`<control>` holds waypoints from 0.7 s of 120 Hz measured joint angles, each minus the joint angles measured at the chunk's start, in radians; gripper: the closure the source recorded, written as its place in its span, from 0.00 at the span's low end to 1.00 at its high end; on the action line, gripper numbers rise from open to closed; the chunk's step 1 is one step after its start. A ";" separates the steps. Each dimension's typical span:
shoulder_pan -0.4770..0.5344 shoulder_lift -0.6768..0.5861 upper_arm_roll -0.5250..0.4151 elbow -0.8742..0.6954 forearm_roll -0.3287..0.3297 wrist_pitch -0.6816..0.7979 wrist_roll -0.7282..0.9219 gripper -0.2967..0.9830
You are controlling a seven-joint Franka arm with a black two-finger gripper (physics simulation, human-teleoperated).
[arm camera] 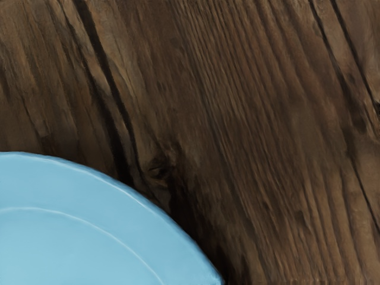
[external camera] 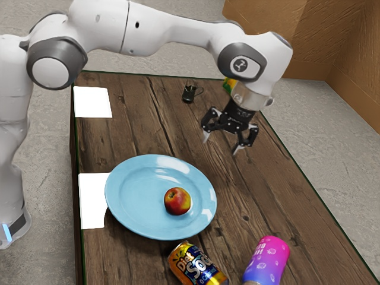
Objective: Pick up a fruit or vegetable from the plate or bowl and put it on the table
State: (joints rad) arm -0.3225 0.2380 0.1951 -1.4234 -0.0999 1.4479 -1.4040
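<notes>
Exterior view: black jaws are parted, empty; the round red-yellow apple (external camera: 177,201) is not yet lifted off the round blue plate (external camera: 135,193).

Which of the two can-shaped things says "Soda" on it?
The orange and blue can, the one closer to the plate. The other thing is pink at one end and purply-blue at the other.

Floor (external camera: 323,122): grey, mottled | wooden furniture panels (external camera: 320,35): orange-brown
</notes>
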 joint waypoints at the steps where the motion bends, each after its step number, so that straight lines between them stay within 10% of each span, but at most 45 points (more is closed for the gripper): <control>1: -0.002 0.001 0.000 -0.002 0.001 0.002 0.014 0.23; 31: 0.054 -0.044 -0.152 -0.083 0.135 0.114 0.439 0.23; 66: 0.281 -0.285 -0.467 -0.516 0.142 0.376 0.765 0.23; 84: 0.184 -0.351 -0.523 -0.602 0.106 0.453 0.860 0.23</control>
State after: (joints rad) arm -0.1387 -0.1133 -0.3280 -2.0249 0.0064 1.9009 -0.5443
